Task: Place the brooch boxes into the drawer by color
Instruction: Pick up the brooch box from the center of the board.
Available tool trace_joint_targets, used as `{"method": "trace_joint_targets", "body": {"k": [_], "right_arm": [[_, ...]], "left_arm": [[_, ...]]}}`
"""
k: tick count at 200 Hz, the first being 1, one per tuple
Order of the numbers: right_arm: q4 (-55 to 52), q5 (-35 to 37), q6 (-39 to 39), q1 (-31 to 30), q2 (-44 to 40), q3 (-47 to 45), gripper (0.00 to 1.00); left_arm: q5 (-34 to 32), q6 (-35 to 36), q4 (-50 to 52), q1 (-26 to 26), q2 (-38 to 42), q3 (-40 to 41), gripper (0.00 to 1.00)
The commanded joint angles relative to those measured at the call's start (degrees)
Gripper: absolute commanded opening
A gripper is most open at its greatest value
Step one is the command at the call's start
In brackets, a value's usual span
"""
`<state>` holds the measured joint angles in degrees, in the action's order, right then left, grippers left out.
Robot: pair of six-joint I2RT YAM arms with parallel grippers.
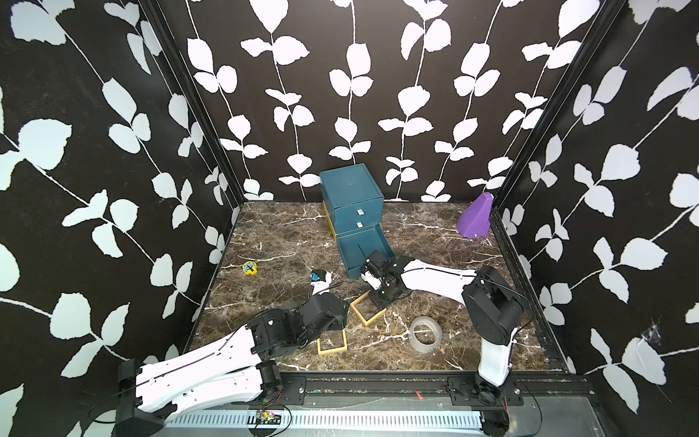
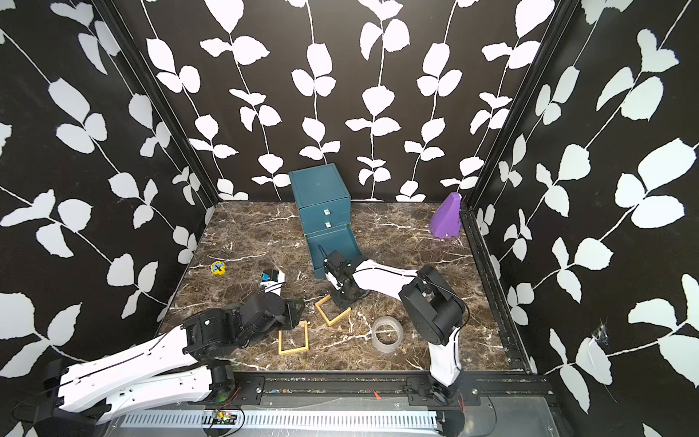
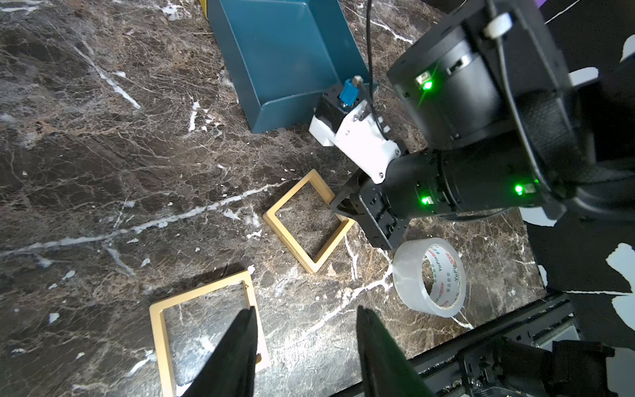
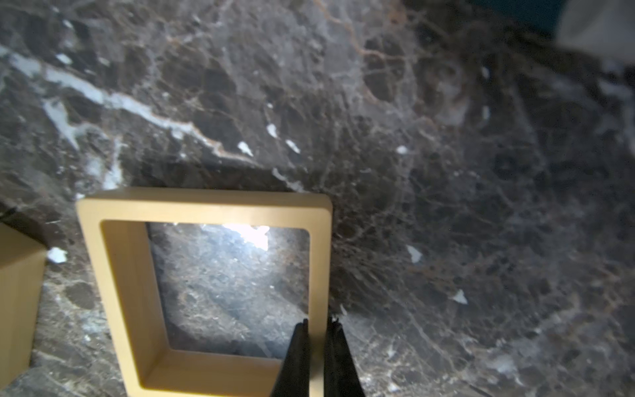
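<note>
- A small yellow-and-blue trinket (image 1: 250,268) lies on the marble tabletop (image 1: 280,242), well to the left of the teal drawer chest (image 1: 351,189) and forward of it.
- The left gripper (image 3: 309,347) hovers with its fingers spread and only marble between them. It hangs over one edge of the left yellow brooch box (image 3: 159,343), which lies flat well in front of the chest and slightly to its left.
- The right yellow brooch box (image 4: 206,208) lies turned cornerwise in front of the chest's pulled-out bottom drawer (image 1: 363,246), near it but apart.
- The right gripper (image 4: 319,330) pinches one side rail of this box, with one finger inside the frame and one outside.
- The chest stands against the back wall, and its two upper drawers are pushed in.
- A clear tape roll (image 1: 425,335) sits in front of the chest and to its right.
- A purple wedge (image 1: 474,217) stands to the right of the chest, in the back corner.
</note>
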<state>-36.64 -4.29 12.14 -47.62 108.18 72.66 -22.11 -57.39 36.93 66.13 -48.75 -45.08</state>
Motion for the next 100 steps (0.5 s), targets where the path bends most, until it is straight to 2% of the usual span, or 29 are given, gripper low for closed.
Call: {"method": "trace_joint_targets", "body": {"k": [1,35,58,77,100], "right_arm": [[-0.4,5.0,2.3,-0.3,-5.6,-1.8,0.00],[-3.4,8.5,6.8,0.4,-10.0,1.9,0.00],[-6.4,10.0,10.0,2.0,-9.8,7.5,0.00],[-8.1,11.4,11.9,3.3,-8.9,11.9,0.00],[-10.8,13.2,13.5,4.9,-5.3,18.8,0.00]], "left_arm": [[-0.9,1.3,1.3,0.1,-0.3,-2.3,0.45],[-1.7,0.5,1.5,-1.7,0.1,-3.5,0.46],[4.7,-0.6,-3.4,-8.0,0.0,-2.2,0.44],[6.9,2.1,-4.5,-10.6,-3.0,-4.9,0.44],[13.2,4.8,-6.7,-15.8,-7.5,-7.4,0.44]]}}
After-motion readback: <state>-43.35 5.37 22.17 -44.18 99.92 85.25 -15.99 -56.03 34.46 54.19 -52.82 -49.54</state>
